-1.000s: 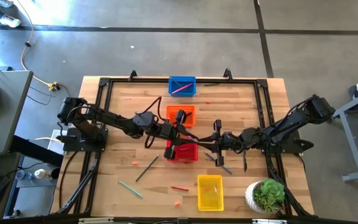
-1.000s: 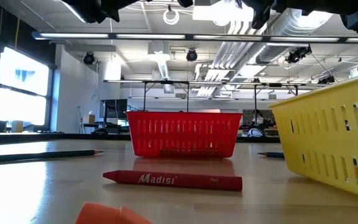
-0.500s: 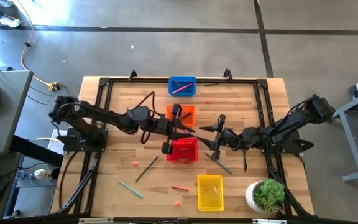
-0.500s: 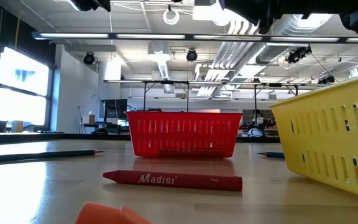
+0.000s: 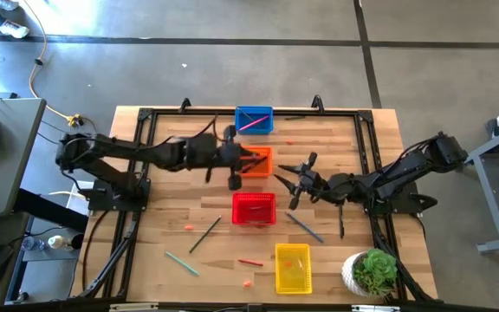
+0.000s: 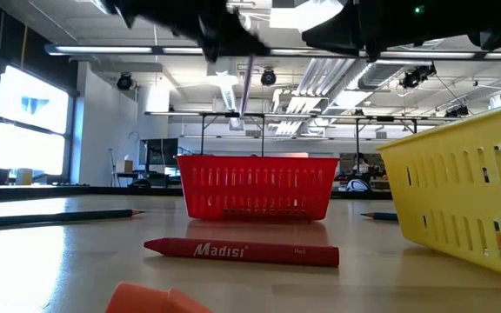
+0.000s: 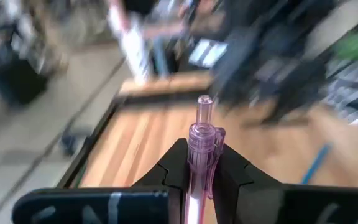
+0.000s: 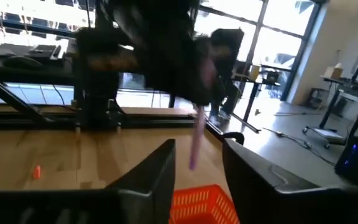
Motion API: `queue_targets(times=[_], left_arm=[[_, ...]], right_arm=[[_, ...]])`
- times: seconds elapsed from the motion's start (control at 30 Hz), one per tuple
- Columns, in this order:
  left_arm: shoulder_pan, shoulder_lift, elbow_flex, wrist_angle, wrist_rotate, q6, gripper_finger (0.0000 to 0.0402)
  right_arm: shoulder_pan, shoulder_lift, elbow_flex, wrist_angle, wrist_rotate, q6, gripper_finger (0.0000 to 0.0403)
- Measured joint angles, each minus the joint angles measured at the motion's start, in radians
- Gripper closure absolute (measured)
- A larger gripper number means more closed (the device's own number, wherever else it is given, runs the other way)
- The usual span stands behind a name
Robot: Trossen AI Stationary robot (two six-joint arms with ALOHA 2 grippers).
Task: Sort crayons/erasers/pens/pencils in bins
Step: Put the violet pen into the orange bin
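My left gripper [image 5: 243, 161] is above the orange bin [image 5: 253, 161], at the side of it that faces my left arm. Its fingers [image 7: 234, 180] are pressed together on a thin pink pen [image 7: 197, 168]; in the left wrist view the pen stands straight up between the two dark pads, and its clear cap end rises above them. In the low view the same pen [image 6: 245, 89] hangs almost upright, high above the red bin [image 6: 256, 186], and touches nothing below it.

My right gripper [image 5: 298, 178] is just beside the orange bin on the other side, to the right of both it and the red bin [image 5: 255, 209]. Its fingers [image 8: 151, 177] are partly open and they hold nothing; in the right wrist view the orange bin [image 8: 204, 205] shows in the gap between them, and the pen [image 8: 197, 135] hangs farther off.

Seen from the orange bin, the blue bin [image 5: 254, 120] is behind it near the far edge of the table and has a pink stick inside. The red bin is just in front of the orange one, and the yellow bin [image 5: 292, 268] is farther in front, near the front edge. A red crayon [image 6: 242, 251] lies in front of the red bin, and a small orange eraser [image 5: 248, 282] lies near the yellow bin. A dark pencil [image 5: 204, 234] lies on the table at the left-arm side of the red bin.
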Motion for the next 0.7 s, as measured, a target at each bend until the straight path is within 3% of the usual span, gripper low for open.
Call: queue_targets(times=[0.23, 0.43, 0.7], left_arm=[[0.142, 0.164, 0.113, -0.241, 0.016, -0.031, 0.0377], [0.173, 0.304, 0.266, -0.462, 0.043, -0.016, 0.0377], [0.175, 0.418, 0.396, -0.619, 0.135, -0.033, 0.0377]], right_arm=[[-0.023, -0.025, 0.000, -0.022, -0.014, -0.042, 0.0393], [-0.021, -0.045, 0.000, -0.045, -0.015, -0.038, 0.0382], [-0.020, -0.046, 0.000, -0.082, -0.015, 0.003, 0.0398]])
